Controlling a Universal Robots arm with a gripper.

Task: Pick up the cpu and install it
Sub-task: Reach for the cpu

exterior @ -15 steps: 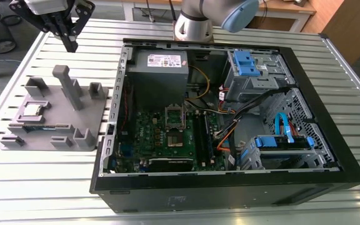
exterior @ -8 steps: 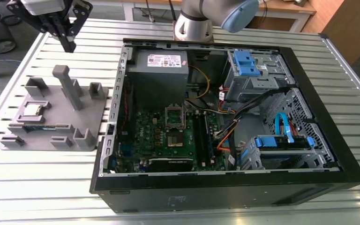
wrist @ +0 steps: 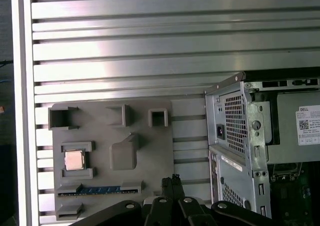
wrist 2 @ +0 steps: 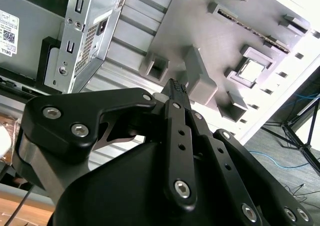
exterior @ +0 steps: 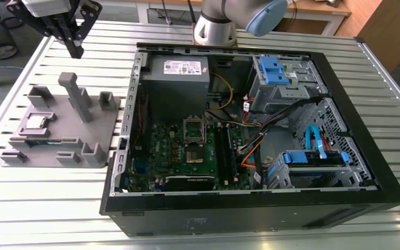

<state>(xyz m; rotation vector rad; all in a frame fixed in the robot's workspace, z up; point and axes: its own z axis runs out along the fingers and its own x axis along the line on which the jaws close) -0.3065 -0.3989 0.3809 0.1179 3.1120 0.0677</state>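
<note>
The black two-fingered gripper point(exterior: 75, 52) hangs in the air with its fingers drawn together to a single narrow tip and nothing between them. In both wrist views the fingers point(wrist 2: 175, 93) point(wrist: 176, 182) lie against each other. In the exterior view it is above the far corner of the slatted aluminium worktop point(exterior: 47, 208) on the exterior view's left. It hangs clear of everything beneath it, close to the far edge of the flat grey block tray point(exterior: 68, 127) with its raised posts and pockets.

The cpu point(exterior: 35, 122), a small square chip with a dull silvery top, lies flat in a square framed pocket of the tray. The pocket is near the tray's edge farthest from the computer case, and the cpu is well apart from the gripper. It shows in both wrist views point(wrist: 74, 160) point(wrist 2: 250, 70). Just beside that pocket, toward the tray's near edge, a long thin blue memory stick point(wrist: 97, 190) lies in a slot.

Across a strip of bare worktop from the tray, on the exterior view's right, a black desktop computer case point(exterior: 255, 208) lies on its side with its panel off. Inside it are a green circuit board point(exterior: 183, 159) with a metal-framed rectangular socket point(exterior: 194, 133), and a grey box-shaped power supply point(exterior: 175, 83) at the case's far corner nearest the tray.
</note>
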